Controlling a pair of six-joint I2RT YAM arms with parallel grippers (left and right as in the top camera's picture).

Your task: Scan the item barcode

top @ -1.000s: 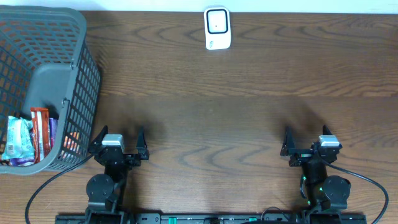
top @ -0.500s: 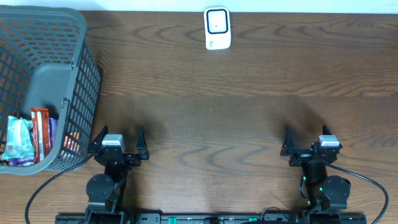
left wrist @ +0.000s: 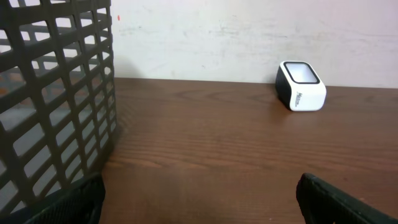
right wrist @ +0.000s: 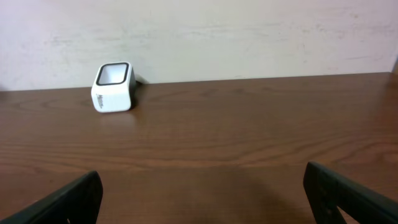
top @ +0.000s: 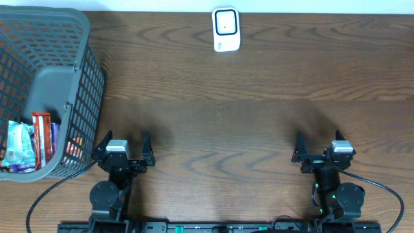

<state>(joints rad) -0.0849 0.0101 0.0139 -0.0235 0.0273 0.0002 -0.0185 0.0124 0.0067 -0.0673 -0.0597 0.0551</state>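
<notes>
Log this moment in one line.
scan: not begun | left fingers: open, empty | right fingers: open, empty | scanner: table's far edge | snacks: in basket

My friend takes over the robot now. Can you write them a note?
Left gripper: open, empty, beside the basket.
Right gripper: open, empty, above bare table.
Snack packets lie in the basket; the white scanner stands at the table's far edge.
Done: nothing picked up or scanned.
Left to do: lift a packet out, show its barcode to the scanner.
</notes>
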